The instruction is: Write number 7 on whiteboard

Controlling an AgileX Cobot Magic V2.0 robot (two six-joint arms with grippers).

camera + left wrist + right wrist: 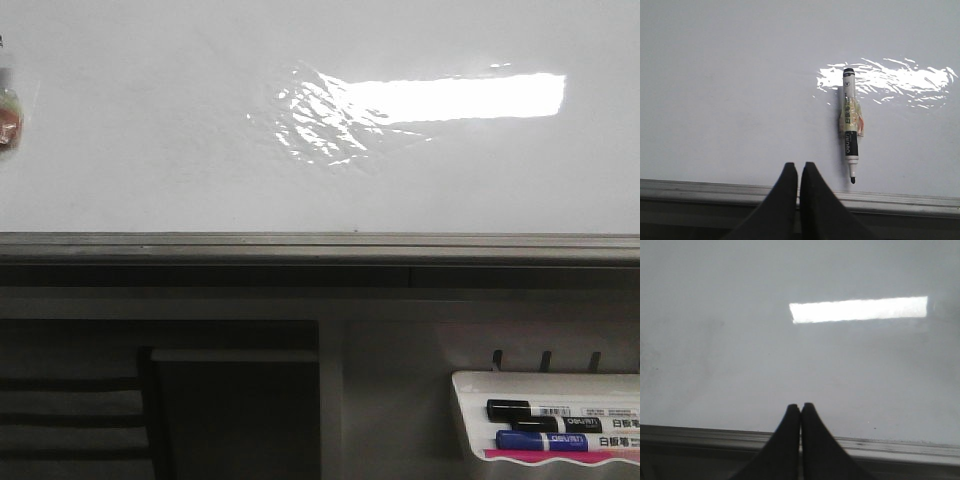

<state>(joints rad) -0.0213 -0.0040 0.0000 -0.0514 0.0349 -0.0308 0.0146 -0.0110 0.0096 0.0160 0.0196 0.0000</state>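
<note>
The whiteboard (pixel 150 130) fills the upper half of the front view, glossy white with bright glare and a grey rail along its lower edge. No number 7 shows on it in any view. In the left wrist view a black-tipped marker (pixel 850 125) sticks to the board (pixel 730 90), tip down and uncapped, with tape round its middle. My left gripper (pixel 799 167) is shut and empty, just beside and below the marker's tip, over the rail. My right gripper (pixel 801 407) is shut and empty before the bare board (pixel 740 355). Neither gripper appears in the front view.
A white marker tray (pixel 470 385) hangs below the board at the lower right, holding a black marker (pixel 545 410) and a blue marker (pixel 560 441). The grey rail (pixel 320 245) runs the full width. The taped marker (pixel 8 110) shows at the far left edge.
</note>
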